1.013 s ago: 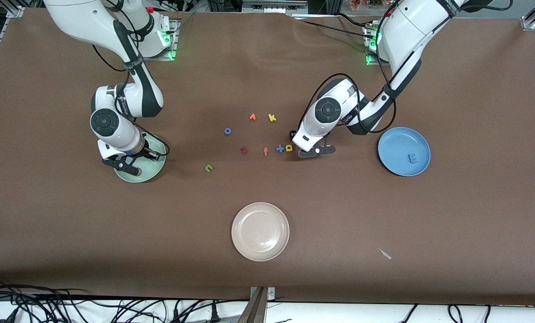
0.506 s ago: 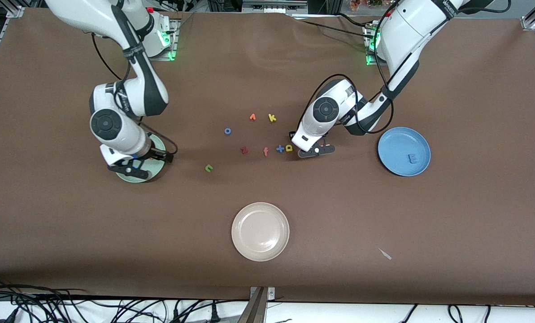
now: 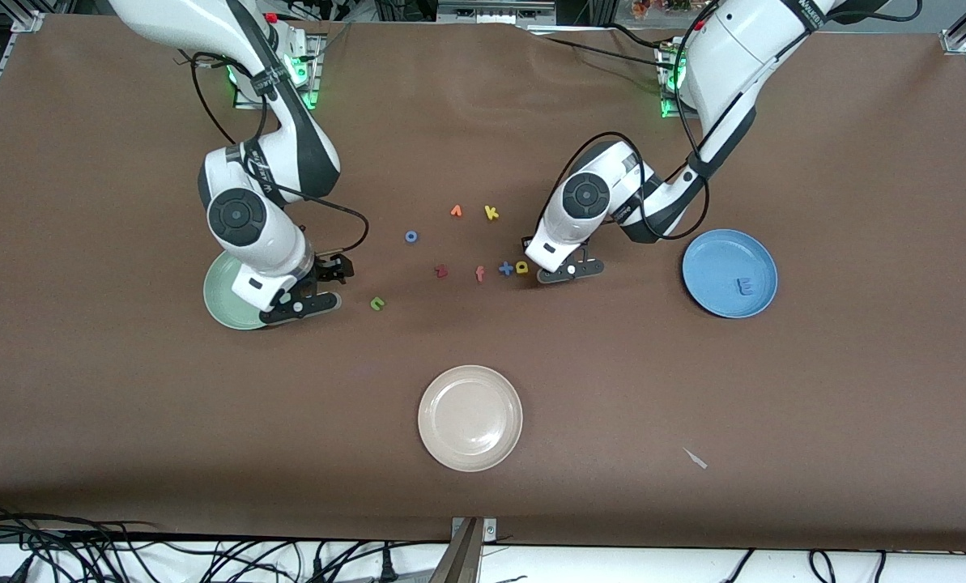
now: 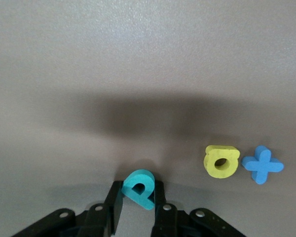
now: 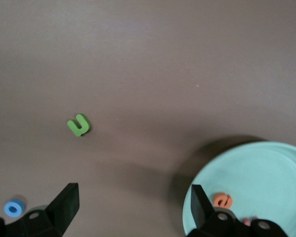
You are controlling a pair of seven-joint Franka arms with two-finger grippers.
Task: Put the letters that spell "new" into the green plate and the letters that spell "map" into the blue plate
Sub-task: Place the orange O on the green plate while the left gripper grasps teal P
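While left tool (image 4: 136, 205) pinches teal p (image 4: 138, 188).

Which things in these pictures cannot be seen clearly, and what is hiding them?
- Green plate, front view: the right arm covers most of it, so its letters show only in the right wrist view, where the pinkish-red w is mostly hidden by the gripper.
- Teal p: in the front view the left gripper hides it.
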